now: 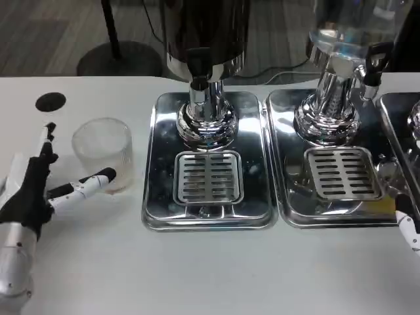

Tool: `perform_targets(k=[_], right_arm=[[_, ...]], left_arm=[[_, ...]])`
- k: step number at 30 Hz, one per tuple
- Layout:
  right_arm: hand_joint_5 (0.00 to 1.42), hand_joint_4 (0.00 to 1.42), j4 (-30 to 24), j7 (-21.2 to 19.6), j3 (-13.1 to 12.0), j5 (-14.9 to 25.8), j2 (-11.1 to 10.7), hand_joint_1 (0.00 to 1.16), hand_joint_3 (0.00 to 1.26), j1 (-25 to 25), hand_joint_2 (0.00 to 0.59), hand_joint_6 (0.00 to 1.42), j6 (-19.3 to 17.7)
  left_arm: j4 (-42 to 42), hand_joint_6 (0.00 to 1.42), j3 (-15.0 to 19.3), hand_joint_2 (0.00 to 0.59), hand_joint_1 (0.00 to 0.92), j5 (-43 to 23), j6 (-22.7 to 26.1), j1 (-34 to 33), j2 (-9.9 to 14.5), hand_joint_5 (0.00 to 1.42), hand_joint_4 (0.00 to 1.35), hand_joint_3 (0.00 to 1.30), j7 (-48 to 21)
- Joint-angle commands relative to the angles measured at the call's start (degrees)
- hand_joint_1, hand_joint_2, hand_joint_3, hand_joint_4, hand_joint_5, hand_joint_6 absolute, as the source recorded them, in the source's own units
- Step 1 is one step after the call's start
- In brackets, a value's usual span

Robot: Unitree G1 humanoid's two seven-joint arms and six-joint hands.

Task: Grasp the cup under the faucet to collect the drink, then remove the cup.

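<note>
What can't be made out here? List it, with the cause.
- Right hand: cut off by the head view's right edge; fingers' pose unreadable.
- Dispenser tank: cut off by the top edge.
- Cup: clear plastic; contents can't be told.
- Third tray: cut off at right.

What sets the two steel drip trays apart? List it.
The left shiny steel drip tray sits whole in the picture, under the dark chrome dispenser; the right shiny steel drip tray sits under the clear-bodied dispenser and is partly overlapped by a third tray's edge. The left grate looks squarer, the right grate more slanted. Both are rectangular, mirror-bright, with slotted grates.
</note>
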Motion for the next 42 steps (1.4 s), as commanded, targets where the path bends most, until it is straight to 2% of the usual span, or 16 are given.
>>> perform_targets(k=[1,28,42], right_arm=[[0.09,0.17,-1.2,0.2,-0.9,0.8,0.3,0.62,0.16,0.3,0.461,0.04,-0.9],[0.1,0.17,-3.0,1.1,-2.7,1.8,0.9,0.62,0.17,0.6,0.461,0.04,-2.1],[0.1,0.18,-3.8,1.6,-4.2,3.0,1.2,0.62,0.17,1.6,0.461,0.04,-2.5]], left_arm=[[0.4,0.19,-1.3,0.088,0.595,1.2,0.4,-1.5,0.5,0.13,0.0,0.0,-0.3],[4.8,0.2,-2.2,0.116,0.569,-1.0,-0.1,-4.9,0.8,0.13,0.0,0.0,-3.7],[7.7,0.2,-3.5,0.135,0.544,-0.7,-0.9,-8.0,-0.6,0.14,0.01,0.0,-3.3]])
